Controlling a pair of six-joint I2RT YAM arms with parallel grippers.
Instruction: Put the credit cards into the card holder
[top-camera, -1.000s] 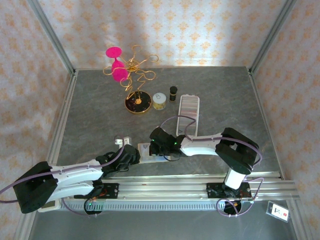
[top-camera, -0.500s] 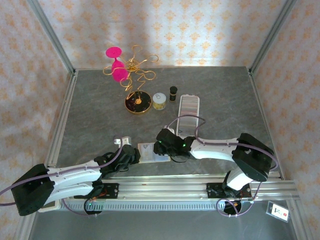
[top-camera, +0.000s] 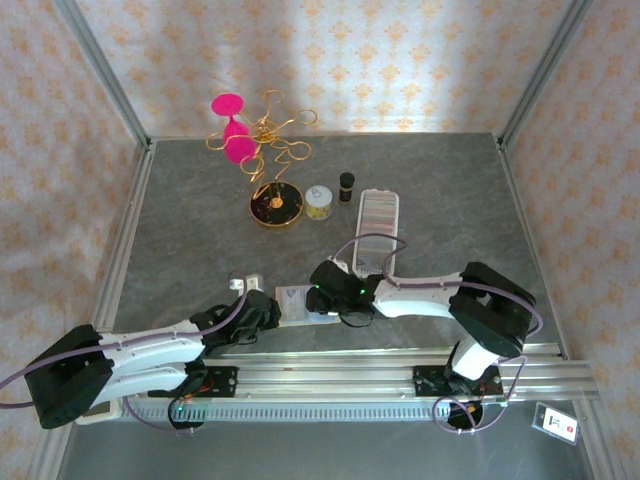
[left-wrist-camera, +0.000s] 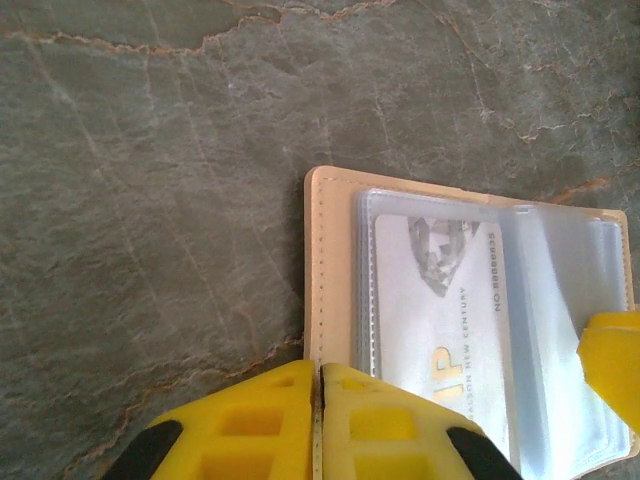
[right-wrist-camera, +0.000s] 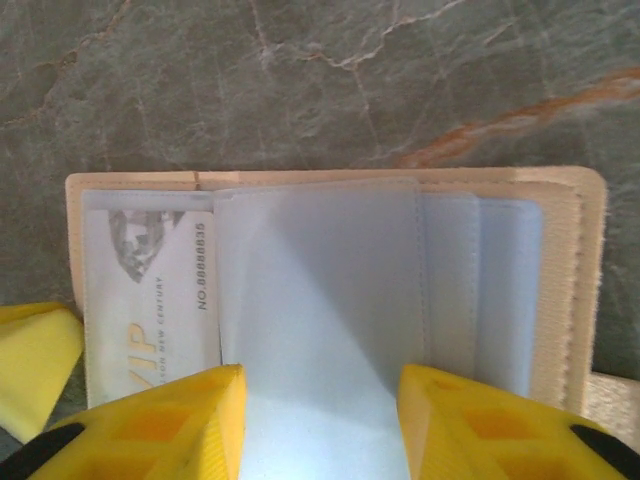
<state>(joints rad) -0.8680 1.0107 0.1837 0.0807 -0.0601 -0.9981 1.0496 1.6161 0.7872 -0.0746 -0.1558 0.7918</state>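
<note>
The cream-beige card holder (top-camera: 298, 304) lies open on the grey table near the front. My left gripper (left-wrist-camera: 321, 400) is shut on the beige left edge of the card holder (left-wrist-camera: 328, 270). A whitish credit card (left-wrist-camera: 440, 310) marked VIP sits in a clear sleeve, also visible at the left of the right wrist view (right-wrist-camera: 150, 275). My right gripper (right-wrist-camera: 320, 400) stands open above the clear, pale blue sleeves of the card holder (right-wrist-camera: 575, 290). A yellow fingertip (left-wrist-camera: 612, 350) of the right gripper shows at the holder's far side.
A long clear case with grey ribbed rows (top-camera: 377, 228) lies just behind the right arm. Further back stand a gold wire stand with a pink wine glass, a small jar (top-camera: 319, 202) and a dark bottle (top-camera: 347, 185). A metal rail (top-camera: 350, 365) runs along the near edge.
My right gripper has opened above the clear sleeves, shifting slightly to the right. The left gripper has stayed shut at the holder's edge.
</note>
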